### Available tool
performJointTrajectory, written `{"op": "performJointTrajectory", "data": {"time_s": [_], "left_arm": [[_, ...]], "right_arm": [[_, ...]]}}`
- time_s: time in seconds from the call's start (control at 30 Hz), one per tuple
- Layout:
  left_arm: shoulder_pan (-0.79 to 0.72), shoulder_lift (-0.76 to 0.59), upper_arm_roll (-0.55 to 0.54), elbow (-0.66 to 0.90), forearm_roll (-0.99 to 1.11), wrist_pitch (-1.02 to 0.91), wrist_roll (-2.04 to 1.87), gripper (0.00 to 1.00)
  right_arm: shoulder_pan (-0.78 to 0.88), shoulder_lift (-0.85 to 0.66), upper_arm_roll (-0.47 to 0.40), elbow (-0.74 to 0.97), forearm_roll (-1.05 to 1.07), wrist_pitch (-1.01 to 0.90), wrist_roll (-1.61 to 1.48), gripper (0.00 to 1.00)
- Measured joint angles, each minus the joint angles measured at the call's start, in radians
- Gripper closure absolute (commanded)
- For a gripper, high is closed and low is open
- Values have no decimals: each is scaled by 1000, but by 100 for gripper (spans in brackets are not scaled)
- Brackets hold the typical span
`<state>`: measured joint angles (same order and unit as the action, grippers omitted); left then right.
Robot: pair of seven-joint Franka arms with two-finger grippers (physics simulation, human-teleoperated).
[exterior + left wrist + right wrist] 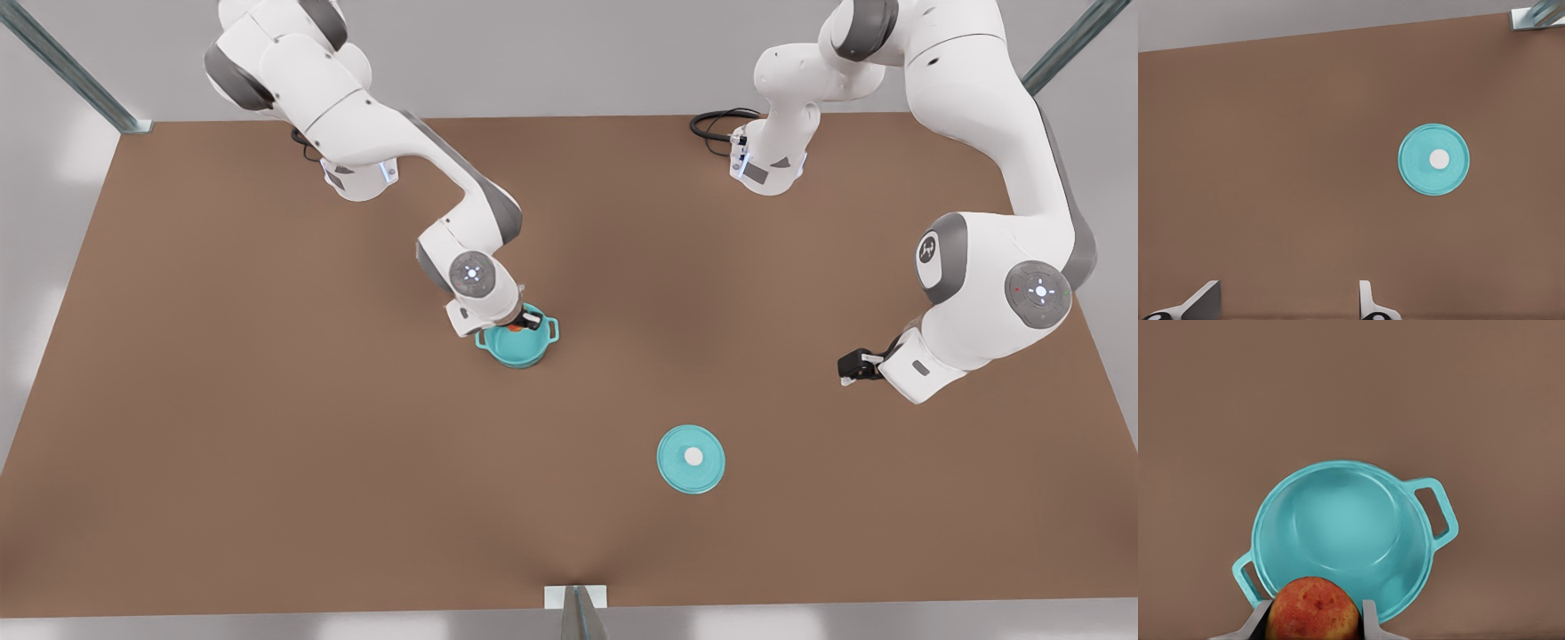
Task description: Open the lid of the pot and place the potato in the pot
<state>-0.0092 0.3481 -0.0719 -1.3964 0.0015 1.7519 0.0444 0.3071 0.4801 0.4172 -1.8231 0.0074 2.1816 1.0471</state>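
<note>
The small round teal pot with loop handles (pixel 518 345) is partly covered in the front view by the right gripper (pixel 523 322), so its far rim and one handle are hidden there. The red potato with yellowish patches gets cut off by the right wrist picture's edge, and in the front view it's too tiny to make out much. The left gripper's fingers (pixel 1368 303) are cropped too, tips only.
</note>
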Motion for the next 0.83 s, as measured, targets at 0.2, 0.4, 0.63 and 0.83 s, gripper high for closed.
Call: {"op": "performJointTrajectory", "data": {"time_s": [0.2,0.4,0.63,0.83], "left_arm": [[0,4,0,0,-1,0,4,0],[1,4,1,0,-1,0,6,0],[31,-9,4,9,-34,-35,10,0],[38,-11,2,12,-51,-72,11,0]], "right_arm": [[11,62,-15,8,-36,44,91,49],[12,62,-19,16,-62,58,159,0],[-274,-253,-120,97,-114,-111,95,0],[-600,-351,-129,186,-160,-323,-200,0]]}}
